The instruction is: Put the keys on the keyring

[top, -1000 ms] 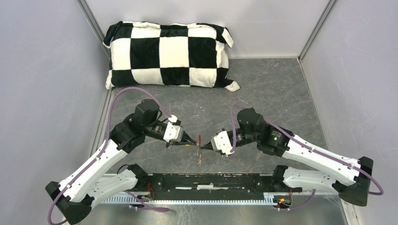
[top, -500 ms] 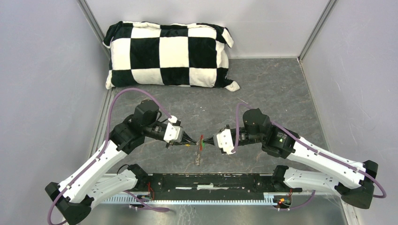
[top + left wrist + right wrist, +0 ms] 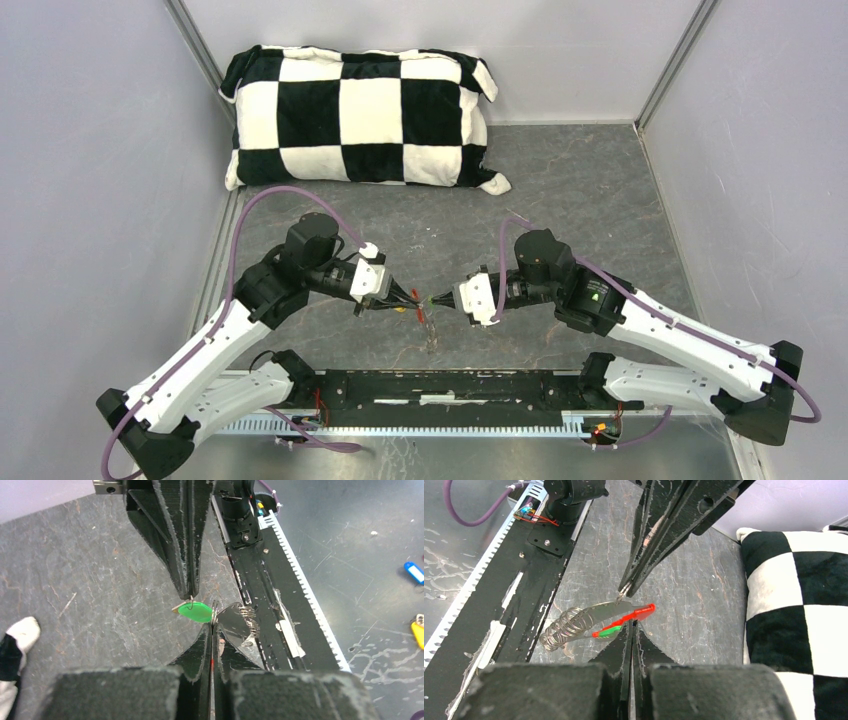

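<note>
Both grippers meet tip to tip above the table, near its front. My left gripper [image 3: 417, 303] [image 3: 212, 625] is shut on the keyring, and a sliver of red shows between its fingers. The keyring's red tag [image 3: 636, 614] lies slanted, and a silver blade with a wire coil [image 3: 564, 627] [image 3: 244, 622] hangs from it. My right gripper [image 3: 438, 299] [image 3: 631, 625] is shut at the thin wire loop of the green key [image 3: 196, 613] [image 3: 611, 631], which hangs between the two sets of tips. A yellow plastic head [image 3: 419, 632] lies far off on the grey surface, cut off by the frame edge.
A black-and-white checked pillow [image 3: 360, 118] lies at the back of the table. A black rail with a toothed strip [image 3: 450, 390] runs along the front between the arm bases. A blue tag [image 3: 414, 572] lies beyond the rail. Walls enclose the left, right and back.
My right gripper has shifted slightly toward the back, still at the left gripper's tips. The red tag has swung from upright to slanted, and the green key now shows between the tips.
</note>
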### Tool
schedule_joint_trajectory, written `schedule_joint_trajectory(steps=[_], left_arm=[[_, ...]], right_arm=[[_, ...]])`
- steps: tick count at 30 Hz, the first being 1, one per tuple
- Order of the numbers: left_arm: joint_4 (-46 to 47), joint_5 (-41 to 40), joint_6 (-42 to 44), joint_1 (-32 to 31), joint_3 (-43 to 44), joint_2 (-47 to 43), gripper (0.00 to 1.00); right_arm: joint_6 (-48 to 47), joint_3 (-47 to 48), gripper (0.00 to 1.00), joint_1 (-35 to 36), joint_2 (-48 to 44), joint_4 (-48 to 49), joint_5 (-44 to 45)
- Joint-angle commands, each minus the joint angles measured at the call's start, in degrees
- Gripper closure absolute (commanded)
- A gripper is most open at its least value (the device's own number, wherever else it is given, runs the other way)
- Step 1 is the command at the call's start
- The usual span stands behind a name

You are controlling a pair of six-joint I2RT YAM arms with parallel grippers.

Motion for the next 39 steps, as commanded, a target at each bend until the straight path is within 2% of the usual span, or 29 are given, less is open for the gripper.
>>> schedule_joint_trajectory(steps=[1,39], left_arm=[[3.9,-0.3,-4.8,-0.1,-0.4,-0.9,0.98],[4.0,-2.7,-5.7,-0.1,0.5,1.1,0.98]], right_arm=[[-0.4,1.4,1.0,-0.1,-0.3,2.4,-1.7],[-0.4,1.7,1.0,0.0,1.3,3.9,-5.4]])
